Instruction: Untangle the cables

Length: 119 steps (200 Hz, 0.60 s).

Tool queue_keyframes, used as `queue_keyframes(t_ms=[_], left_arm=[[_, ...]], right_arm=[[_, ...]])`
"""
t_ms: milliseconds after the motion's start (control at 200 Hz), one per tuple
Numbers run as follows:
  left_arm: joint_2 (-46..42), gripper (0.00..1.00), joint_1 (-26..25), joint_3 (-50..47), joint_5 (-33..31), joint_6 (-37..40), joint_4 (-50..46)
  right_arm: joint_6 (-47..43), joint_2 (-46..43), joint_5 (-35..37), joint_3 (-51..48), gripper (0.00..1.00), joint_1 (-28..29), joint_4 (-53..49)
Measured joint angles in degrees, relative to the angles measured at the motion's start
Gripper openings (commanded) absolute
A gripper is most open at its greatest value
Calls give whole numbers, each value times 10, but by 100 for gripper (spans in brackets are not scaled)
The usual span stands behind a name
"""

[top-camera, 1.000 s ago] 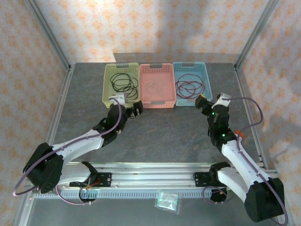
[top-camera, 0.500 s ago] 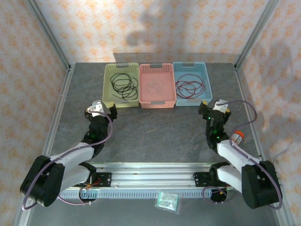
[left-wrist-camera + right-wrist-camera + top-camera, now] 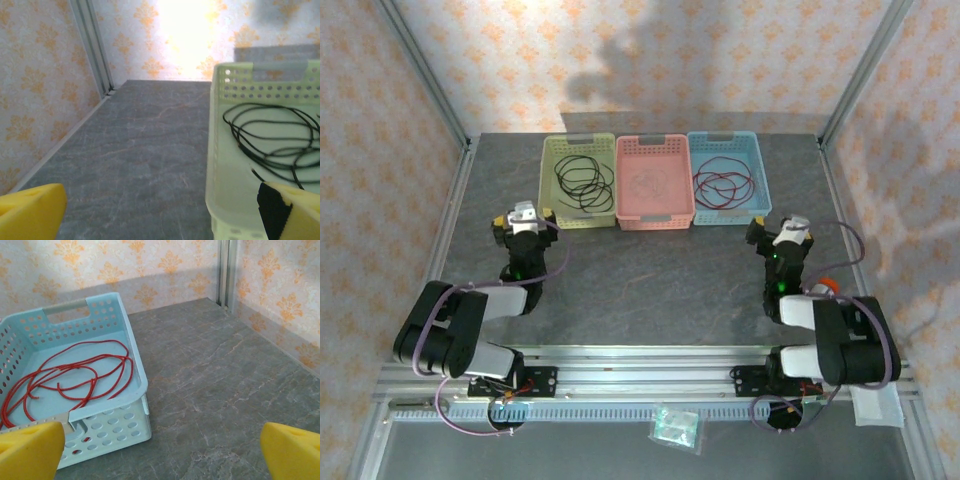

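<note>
Three baskets [image 3: 546,186], three cable bundles [image 3: 585,183]

Robot lab test cell, aluminium frame posts [image 3: 427,75], orange-patterned wall panels [image 3: 650,50], grey stone-look tabletop [image 3: 650,275], slotted mounting rail [image 3: 650,372].

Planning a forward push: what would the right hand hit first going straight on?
Probably the near corner of the blue basket, in line with one finger; between the fingers, bare table to the wall.
</note>
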Motion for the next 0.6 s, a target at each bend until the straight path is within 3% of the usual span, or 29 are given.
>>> queue_keyframes(t_ms=[270,596], left_arm=[[65,100,72,-118,86,-28,185],[69,100,84,-75,115,-56,178]], right_arm=[[7,80,-46,-36,100,-6,123],[7,92,-52,17,100,-6,102]])
